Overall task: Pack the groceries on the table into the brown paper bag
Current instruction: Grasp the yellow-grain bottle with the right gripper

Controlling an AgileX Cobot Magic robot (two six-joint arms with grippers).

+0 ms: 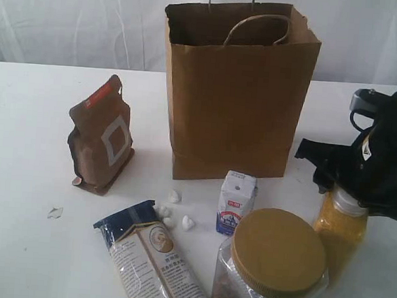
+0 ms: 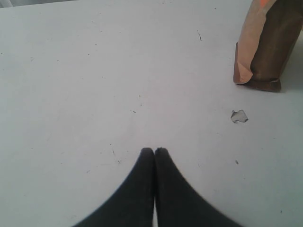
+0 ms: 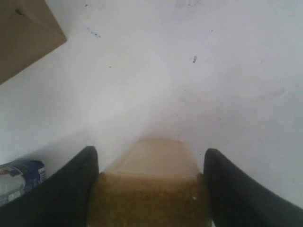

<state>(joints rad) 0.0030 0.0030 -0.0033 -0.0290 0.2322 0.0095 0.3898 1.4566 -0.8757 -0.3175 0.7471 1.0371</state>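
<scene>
Indoors, scuffed white table [image 2: 71, 71], pale curtain [image 1: 71, 17] behind

White table [image 1: 24, 109]; on it bag [image 1: 236, 104], pouch [image 1: 102, 142], carton [image 1: 235, 203], jar [image 1: 272, 270].

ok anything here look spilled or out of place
Yes: small white lumps lie loose on the white tabletop between the long blue-topped noodle packet and the small white-blue carton, like spilled bits. A pale flat scrap lies alone further left.

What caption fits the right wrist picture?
Two black fingers flank a yellow white-capped plastic bottle on the white table.
</scene>
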